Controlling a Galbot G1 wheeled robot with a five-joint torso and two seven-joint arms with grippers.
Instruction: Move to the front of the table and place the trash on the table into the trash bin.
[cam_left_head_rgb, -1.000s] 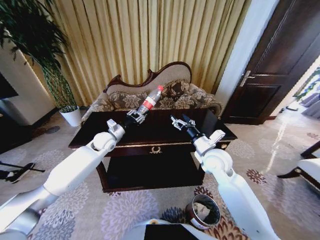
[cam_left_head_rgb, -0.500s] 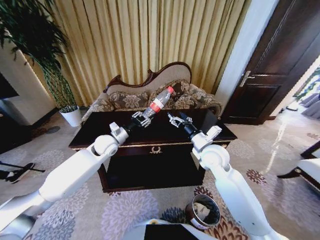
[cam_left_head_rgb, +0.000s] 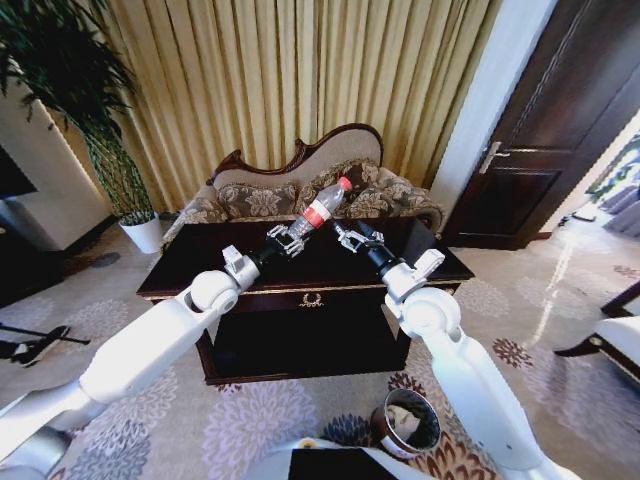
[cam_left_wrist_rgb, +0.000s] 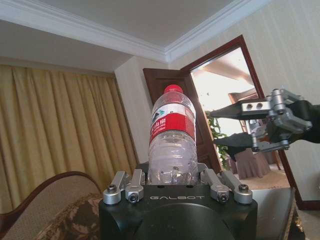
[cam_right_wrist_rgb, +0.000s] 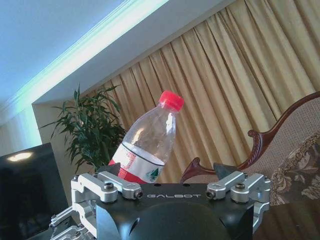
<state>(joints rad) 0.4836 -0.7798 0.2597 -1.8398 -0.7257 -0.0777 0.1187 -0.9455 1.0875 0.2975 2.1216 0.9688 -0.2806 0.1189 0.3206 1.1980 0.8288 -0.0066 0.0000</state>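
Note:
A clear plastic bottle (cam_left_head_rgb: 319, 208) with a red cap and red label is the trash I see. It is held up above the dark-brown table (cam_left_head_rgb: 330, 268), tilted with the cap pointing up and to the right. My left gripper (cam_left_head_rgb: 285, 238) is shut on its base. In the left wrist view the bottle (cam_left_wrist_rgb: 172, 134) rises from between that gripper's fingers. My right gripper (cam_left_head_rgb: 347, 238) hovers open just right of the bottle, level with the left gripper and not touching it; it appears as well in the left wrist view (cam_left_wrist_rgb: 235, 129). The reddish-brown trash bin (cam_left_head_rgb: 408, 422) stands on the carpet by my right arm.
A patterned sofa (cam_left_head_rgb: 300, 192) sits right behind the table, with gold curtains beyond it. A white plant pot (cam_left_head_rgb: 143, 232) stands at the back left and a dark door (cam_left_head_rgb: 540, 130) at the right. Part of a chair (cam_left_head_rgb: 615, 335) juts in from the right edge.
My left gripper has carried the bottle up and to the right, closer to the right gripper. The right gripper has shifted slightly left and stays open.

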